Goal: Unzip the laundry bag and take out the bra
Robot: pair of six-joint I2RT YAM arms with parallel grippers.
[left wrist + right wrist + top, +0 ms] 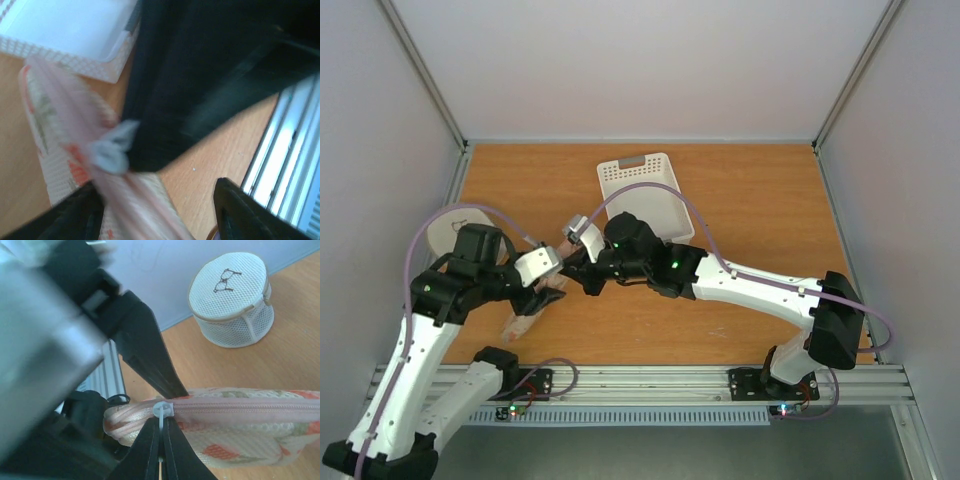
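Note:
The laundry bag [240, 432], cream with pink-orange marks, hangs above the table with its pink zipper running along the top edge. My right gripper [161, 421] is shut on the white zip pull [163, 410] at the bag's near end. In the left wrist view the picture is blurred: the bag [60, 150] runs down between my left gripper's [160, 215] fingers, which stand wide apart, open, the bag close to the left finger [75, 215]. From above, both grippers meet over the bag [523, 322], left gripper [542, 292] beside right gripper [570, 272]. The bra is hidden.
A white perforated basket [645, 195] stands at the back middle of the wooden table [760, 220]. A round white mesh disc with a black drawing [232, 300] sits at the left [448, 235]. The metal rail [650, 380] runs along the near edge.

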